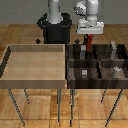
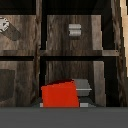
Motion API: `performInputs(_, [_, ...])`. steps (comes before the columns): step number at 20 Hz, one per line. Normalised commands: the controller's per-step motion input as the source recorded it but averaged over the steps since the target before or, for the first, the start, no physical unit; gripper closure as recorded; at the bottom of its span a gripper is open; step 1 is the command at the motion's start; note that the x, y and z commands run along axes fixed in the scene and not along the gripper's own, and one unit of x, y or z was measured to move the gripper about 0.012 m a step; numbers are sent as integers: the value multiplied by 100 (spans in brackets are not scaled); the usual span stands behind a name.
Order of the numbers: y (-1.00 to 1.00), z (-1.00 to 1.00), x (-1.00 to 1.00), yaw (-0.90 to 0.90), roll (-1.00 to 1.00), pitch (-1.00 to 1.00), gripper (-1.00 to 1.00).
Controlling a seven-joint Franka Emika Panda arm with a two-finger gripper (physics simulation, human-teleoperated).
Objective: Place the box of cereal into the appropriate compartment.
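Note:
The box of cereal (image 1: 90,46) is a thin red box hanging upright above the back part of the dark wooden compartment bin (image 1: 71,67). My gripper (image 1: 90,39) is shut on its top end. In the wrist view the red box (image 2: 60,94) fills the near middle, over a compartment that holds a small grey block (image 2: 83,88). Dark dividers (image 2: 42,50) separate the compartments below. My fingers are not clearly seen in the wrist view.
A light wooden tray (image 1: 10,60) stands on the exterior view's left, beside the bin. Small grey blocks (image 1: 84,73) (image 1: 116,71) lie in the bin's compartments. Another grey block (image 2: 75,30) and a pale round object (image 2: 7,29) show in the wrist view.

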Motion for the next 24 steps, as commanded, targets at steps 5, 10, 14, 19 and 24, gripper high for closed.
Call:
performInputs(5, [100,0,0,0,0,0,100])
performInputs(10, [100,0,0,0,0,0,100])
performInputs(14, [100,0,0,0,0,0,100])
performInputs(19, [20,-65,0,0,0,0,100])
performInputs(24, [0,-80,10,0,0,0,100])
